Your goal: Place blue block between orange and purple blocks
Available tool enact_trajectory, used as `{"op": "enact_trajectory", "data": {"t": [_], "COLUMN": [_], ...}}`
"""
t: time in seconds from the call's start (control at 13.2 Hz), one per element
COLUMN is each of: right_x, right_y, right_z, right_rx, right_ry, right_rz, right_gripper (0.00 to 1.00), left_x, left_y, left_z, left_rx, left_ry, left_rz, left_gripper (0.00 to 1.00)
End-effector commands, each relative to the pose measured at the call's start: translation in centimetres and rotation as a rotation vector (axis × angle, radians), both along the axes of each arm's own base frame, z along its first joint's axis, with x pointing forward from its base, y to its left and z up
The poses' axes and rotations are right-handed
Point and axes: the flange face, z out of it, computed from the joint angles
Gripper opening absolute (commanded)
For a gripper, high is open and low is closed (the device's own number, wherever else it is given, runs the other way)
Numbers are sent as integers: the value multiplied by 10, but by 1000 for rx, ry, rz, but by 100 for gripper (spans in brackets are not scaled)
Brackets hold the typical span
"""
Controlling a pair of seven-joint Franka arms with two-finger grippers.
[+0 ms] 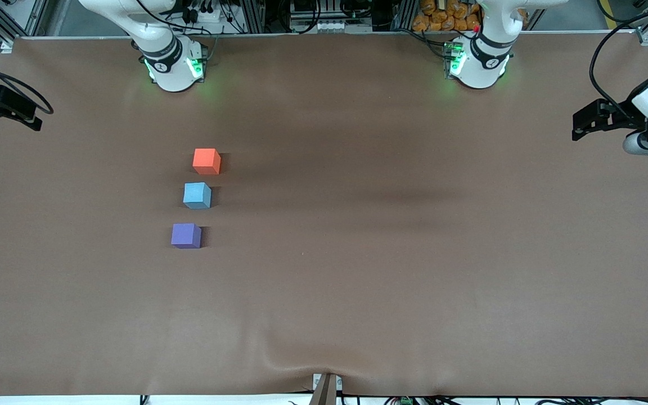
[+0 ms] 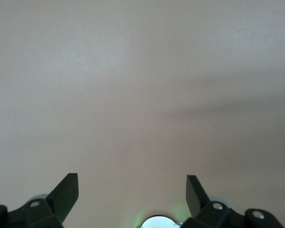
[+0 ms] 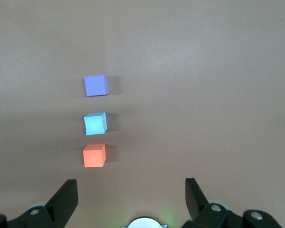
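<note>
The blue block (image 1: 197, 195) sits on the brown table between the orange block (image 1: 206, 161) and the purple block (image 1: 185, 235), with small gaps on both sides. The three form a line toward the right arm's end of the table; orange is farthest from the front camera, purple nearest. In the right wrist view the purple (image 3: 96, 85), blue (image 3: 95, 123) and orange (image 3: 94, 155) blocks lie ahead of my right gripper (image 3: 131, 194), which is open, empty and high above the table. My left gripper (image 2: 132, 192) is open and empty over bare table. Both grippers show in the front view.
The right arm's base (image 1: 172, 62) and the left arm's base (image 1: 478, 62) stand at the table's back edge. Black grippers sit at the right arm's end (image 1: 3, 104) and the left arm's end (image 1: 611, 121). The brown cloth (image 1: 391, 253) is wrinkled at its front edge.
</note>
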Motion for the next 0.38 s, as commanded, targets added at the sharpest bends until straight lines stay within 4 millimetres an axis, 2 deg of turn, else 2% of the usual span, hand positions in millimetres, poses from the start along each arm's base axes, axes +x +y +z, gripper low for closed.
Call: {"op": "enact_trajectory", "data": {"t": [0.0, 0.23, 0.3], "right_x": [-6, -6, -6], "right_y": [-4, -4, -11], "right_z": [15, 15, 14], "right_rx": [20, 21, 25], "right_ry": [-18, -18, -14], "right_rz": [-5, 42, 47], "right_gripper": [100, 100, 100], "left_x": [2, 2, 2], "left_y": [4, 3, 3], "left_z": [0, 4, 4], "left_rx": [18, 14, 14], "left_ry": [-2, -19, -19], "left_rz": [-6, -5, -4], "left_gripper": [100, 100, 100]}}
